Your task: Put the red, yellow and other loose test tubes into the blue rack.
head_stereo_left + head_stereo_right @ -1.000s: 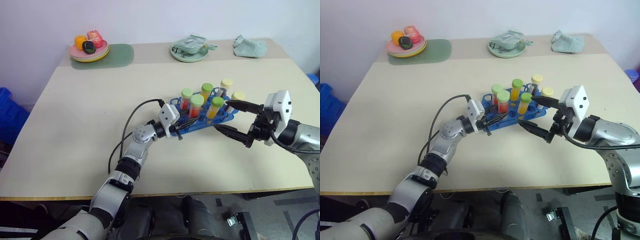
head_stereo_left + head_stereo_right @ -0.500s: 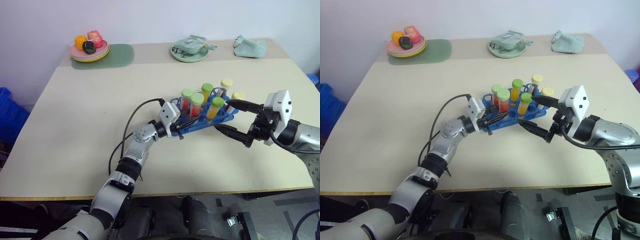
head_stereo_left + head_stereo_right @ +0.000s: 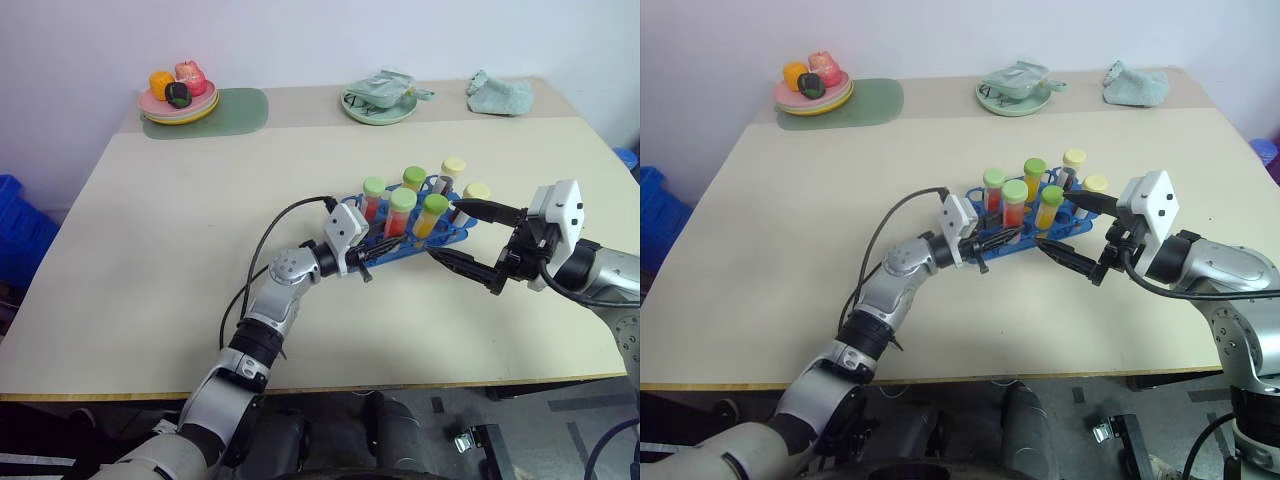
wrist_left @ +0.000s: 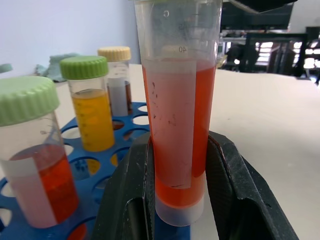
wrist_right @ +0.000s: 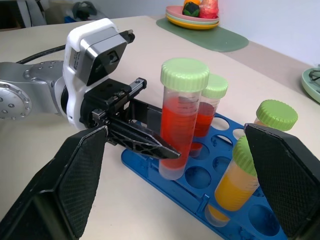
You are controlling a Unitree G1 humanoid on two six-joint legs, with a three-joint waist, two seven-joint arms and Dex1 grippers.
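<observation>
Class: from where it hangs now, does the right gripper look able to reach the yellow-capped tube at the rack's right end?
Probably yes. The right gripper is open beside the blue rack, with the yellow-capped tube close by and nothing between.

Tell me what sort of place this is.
Likely a robot test room set up like a lab bench: a plain table against a bare wall, a blue rack of capped test tubes, and toy food on plates.
</observation>
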